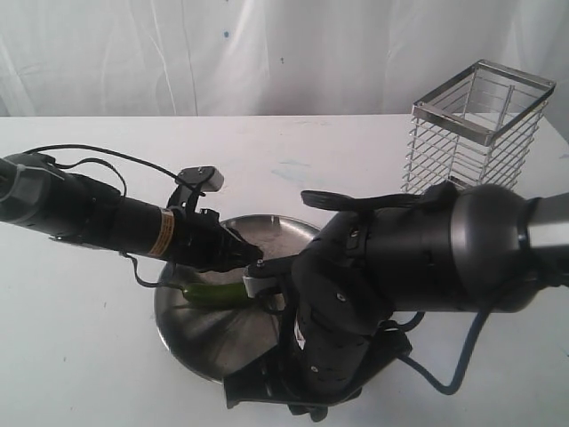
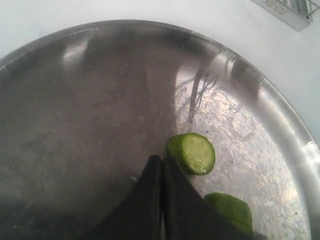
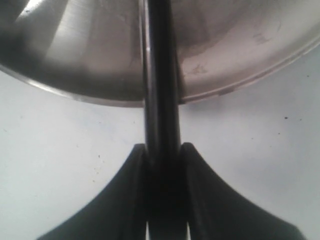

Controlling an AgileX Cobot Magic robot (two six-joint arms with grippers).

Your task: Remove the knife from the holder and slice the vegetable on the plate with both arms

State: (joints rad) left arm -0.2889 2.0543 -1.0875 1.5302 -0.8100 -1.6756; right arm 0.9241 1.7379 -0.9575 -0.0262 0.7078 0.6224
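The plate [image 1: 191, 334] sits toward 6 o'clock on the white table [image 1: 71, 356]. The holder [image 1: 476, 133] stands upright, well apart from the plate at about 2 o'clock. The chili [image 1: 213, 294] lies across the plate's middle, running roughly from 9 to 3 o'clock, and the arms cover its 3 o'clock end.

The left arm [image 1: 107, 218] reaches in from 9 o'clock over the plate's rim. The left gripper [image 2: 162, 159] has its jaws pressed flat together with nothing visible between them. Its tips are low over the plate's floor, just beside a round slice [image 2: 191, 152] of chili showing a pale green cut face. A second green piece [image 2: 230, 210] lies near the slice, partly hidden behind one finger. Whether the tips touch the plate cannot be told.

The bulky right arm [image 1: 427, 258] comes in from 4 o'clock and covers that edge of the plate. The right gripper [image 3: 162, 147] is clamped on the knife [image 3: 160, 75], its jaws parted only by the width of the knife's black body. The knife runs straight out from the fingers, crosses the plate's rim and extends over its floor.
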